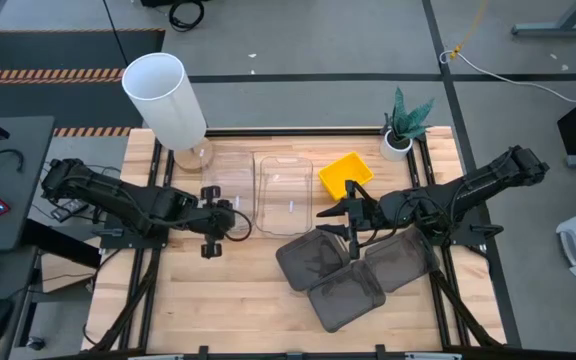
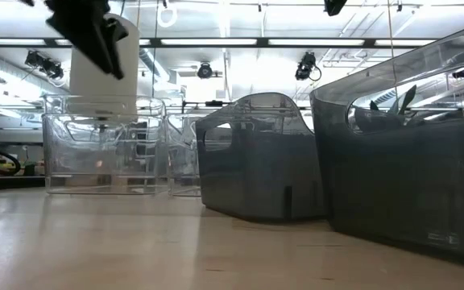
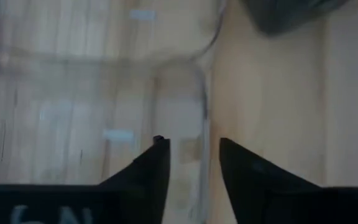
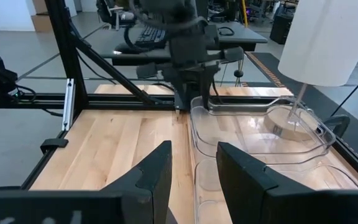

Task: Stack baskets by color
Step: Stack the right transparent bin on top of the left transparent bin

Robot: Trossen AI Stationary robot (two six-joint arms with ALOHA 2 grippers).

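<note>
- From the high view I see my left gripper [image 1: 230,220] at the near edge of a clear basket [image 1: 230,178] on the wooden table [image 1: 228,300]; a second clear basket [image 1: 286,195] lies just beside it. A tall white cylinder [image 1: 166,97] stands at the first one's far end. The yellow basket [image 1: 345,175] sits near the potted plant [image 1: 402,125], and three dark grey baskets [image 1: 348,272] lie clustered near the front. My right gripper [image 1: 353,215] hovers between the yellow basket and the grey ones.
- In the low view, grey baskets [image 2: 264,161] fill the foreground and the clear baskets [image 2: 103,149] stand behind, with the left gripper's fingers [image 2: 95,36] above them.
- My left wrist view shows the fingers [image 3: 151,168] parted, held above the clear basket's wall [image 3: 201,118] without touching it: released.
- My right wrist view shows fingers [image 4: 157,171] spread with nothing between them, looking across the clear baskets [image 4: 260,134] at the left arm [image 4: 188,50].
</note>
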